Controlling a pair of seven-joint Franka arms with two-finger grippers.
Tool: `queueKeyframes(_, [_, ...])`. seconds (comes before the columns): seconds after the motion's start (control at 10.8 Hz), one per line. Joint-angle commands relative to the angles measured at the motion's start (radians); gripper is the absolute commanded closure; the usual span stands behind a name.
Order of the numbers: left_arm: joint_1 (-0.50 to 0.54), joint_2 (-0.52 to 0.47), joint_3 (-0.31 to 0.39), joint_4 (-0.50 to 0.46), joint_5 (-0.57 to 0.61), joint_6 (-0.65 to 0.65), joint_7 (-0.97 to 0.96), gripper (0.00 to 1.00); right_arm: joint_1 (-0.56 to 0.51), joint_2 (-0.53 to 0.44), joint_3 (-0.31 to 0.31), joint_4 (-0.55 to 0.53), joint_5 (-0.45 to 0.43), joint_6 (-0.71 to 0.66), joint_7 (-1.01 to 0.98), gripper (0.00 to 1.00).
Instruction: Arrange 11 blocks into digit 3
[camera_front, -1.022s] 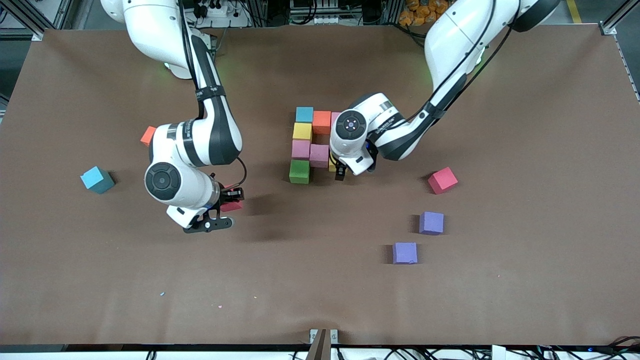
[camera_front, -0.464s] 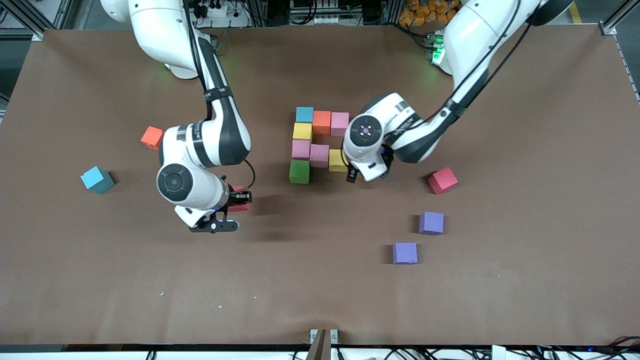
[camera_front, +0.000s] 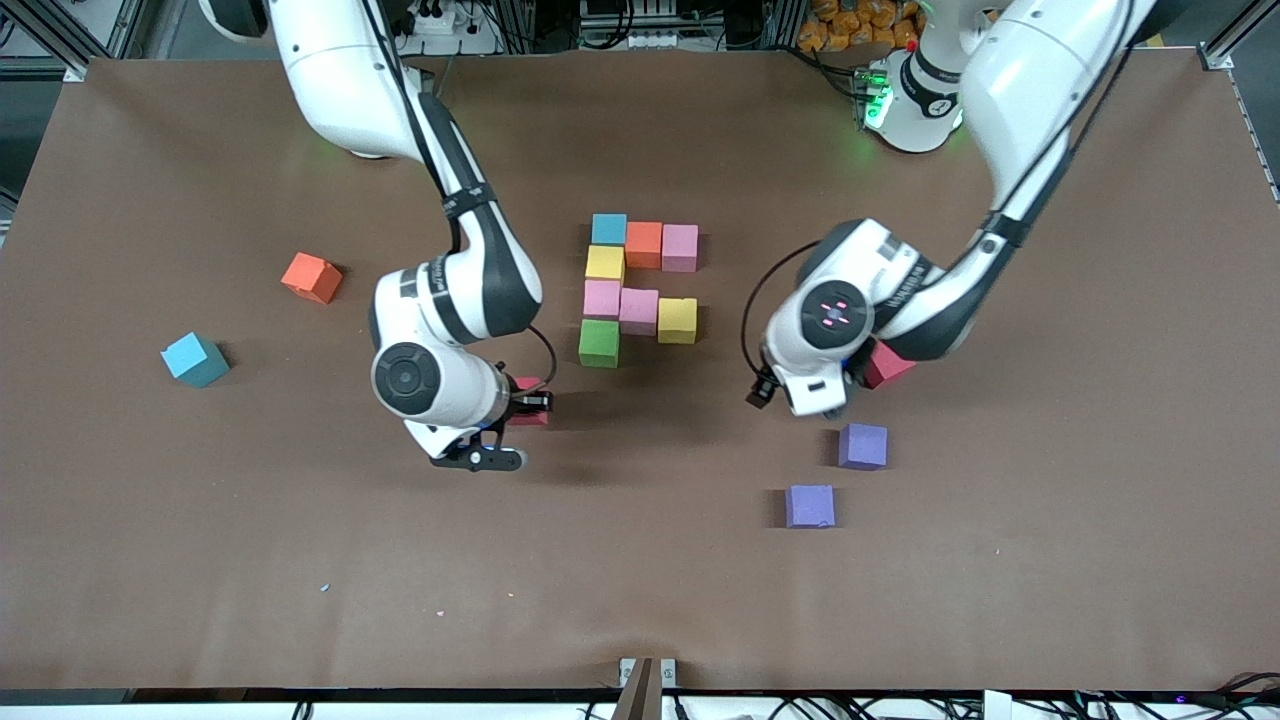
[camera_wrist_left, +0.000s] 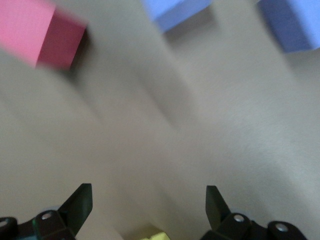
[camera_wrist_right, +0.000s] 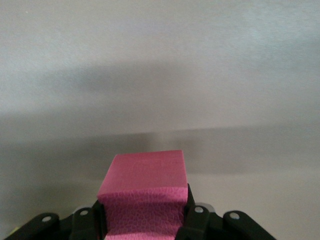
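Several blocks form a partial digit 3 (camera_front: 640, 285) at mid-table: blue, orange, pink, yellow, two pink, yellow (camera_front: 677, 320) and green (camera_front: 598, 343). My right gripper (camera_front: 527, 406) is shut on a pinkish-red block (camera_wrist_right: 145, 192), over bare table beside the green block, toward the right arm's end. My left gripper (camera_front: 790, 398) stands open with nothing between its fingers (camera_wrist_left: 80, 202), close to a loose red block (camera_front: 888, 364). That red block (camera_wrist_left: 45, 32) and two purple blocks (camera_wrist_left: 175, 12) (camera_wrist_left: 295, 25) show in the left wrist view.
Two purple blocks (camera_front: 863, 446) (camera_front: 810, 506) lie nearer the front camera than the red one. An orange block (camera_front: 312, 277) and a blue block (camera_front: 195, 360) sit loose toward the right arm's end of the brown table (camera_front: 640, 580).
The left gripper has drawn away from the yellow block at the digit toward the red block. The right gripper has carried its block toward the digit.
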Motion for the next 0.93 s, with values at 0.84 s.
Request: queueKeyframes(0.84, [0.118,0.072,0.008,0.014,0.166,0.016,0.738,0.0,0.153,0.119,0.023,0.044,-0.028,0.145,0.165,0.98])
